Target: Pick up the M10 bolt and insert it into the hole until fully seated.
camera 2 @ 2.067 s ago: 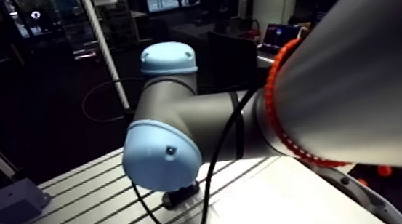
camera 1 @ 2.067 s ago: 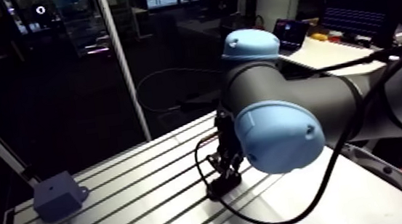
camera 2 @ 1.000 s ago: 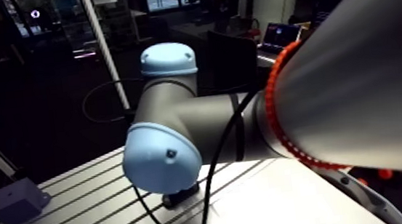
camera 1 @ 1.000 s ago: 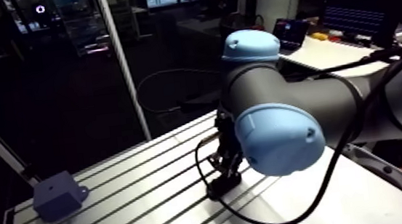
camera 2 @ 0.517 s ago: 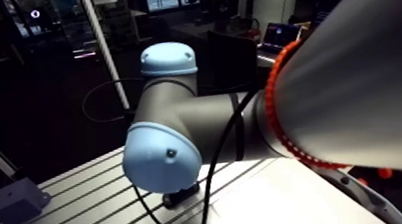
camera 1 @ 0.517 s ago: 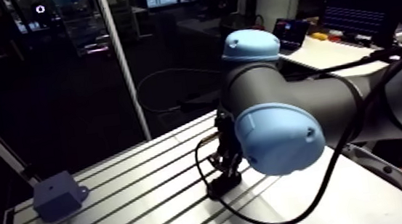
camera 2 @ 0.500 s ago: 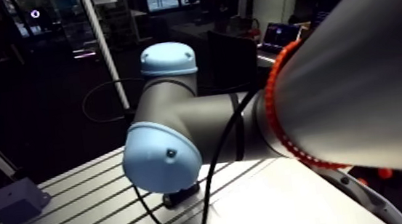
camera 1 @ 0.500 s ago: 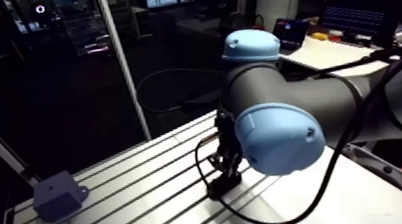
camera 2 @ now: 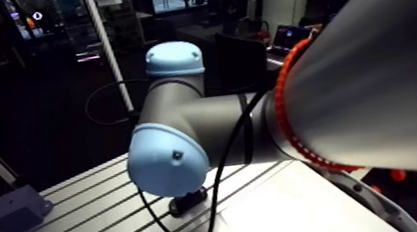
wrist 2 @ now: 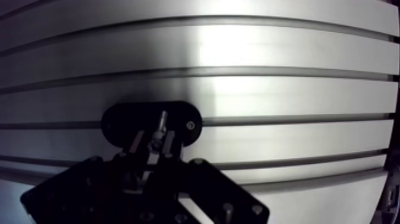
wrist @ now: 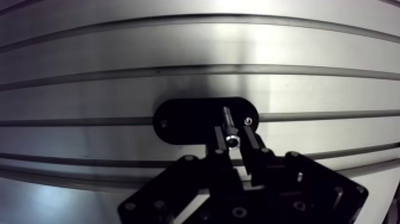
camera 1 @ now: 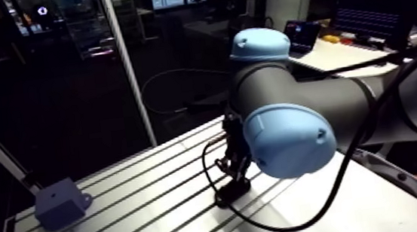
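My gripper point(wrist: 235, 145) has its fingers point(wrist: 218, 149) open around the bolt point(wrist: 227, 121), shaft over the black oval plate point(wrist: 184, 119) on the slotted table point(wrist: 250, 47).

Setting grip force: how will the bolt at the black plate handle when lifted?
The bolt looks slim metal, so probably rigid and heavy for its size. Its shiny round shank may slip in the gripper; dropped on the table, it would likely roll.

The table point(wrist: 297, 53) is smooth brushed aluminium with a soft sheen, the oval plate point(wrist: 178, 119) and the gripper point(wrist: 235, 143) matt black (2 bright screws point(wrist: 247, 121) in the plate), the bolt point(wrist: 227, 122) glossy bare metal.
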### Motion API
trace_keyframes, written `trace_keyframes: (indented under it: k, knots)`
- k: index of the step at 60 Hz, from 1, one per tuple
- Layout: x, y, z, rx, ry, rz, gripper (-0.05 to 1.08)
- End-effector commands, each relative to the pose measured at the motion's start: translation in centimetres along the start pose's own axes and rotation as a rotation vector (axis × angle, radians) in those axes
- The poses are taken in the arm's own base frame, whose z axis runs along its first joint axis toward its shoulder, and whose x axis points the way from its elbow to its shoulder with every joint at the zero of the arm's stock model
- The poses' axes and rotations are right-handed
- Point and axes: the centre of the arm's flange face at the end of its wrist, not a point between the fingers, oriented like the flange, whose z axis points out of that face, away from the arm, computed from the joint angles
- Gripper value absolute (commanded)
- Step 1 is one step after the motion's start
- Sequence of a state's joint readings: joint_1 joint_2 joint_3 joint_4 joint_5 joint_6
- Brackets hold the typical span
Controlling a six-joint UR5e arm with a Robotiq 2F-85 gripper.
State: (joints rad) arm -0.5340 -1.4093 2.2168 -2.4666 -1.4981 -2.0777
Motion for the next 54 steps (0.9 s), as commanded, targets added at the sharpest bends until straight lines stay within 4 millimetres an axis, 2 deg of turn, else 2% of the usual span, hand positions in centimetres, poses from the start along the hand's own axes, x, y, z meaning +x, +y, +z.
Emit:
trace_keyframes:
  k: [1,15,28,39,54]
  knots:
    - [0.4,0.0,-0.9,-0.006,0.018,-0.004,0.84]
    - [1.2,-0.2,-2.2,-0.013,0.042,-0.013,0.88]
    - [2.0,-0.1,-4.4,-0.022,0.070,-0.013,1.01]
    - [2.6,-0.5,-5.4,-0.012,0.061,-0.021,1.07]
    - [5.1,-1.3,-8.9,0.004,0.025,0.037,1.08]
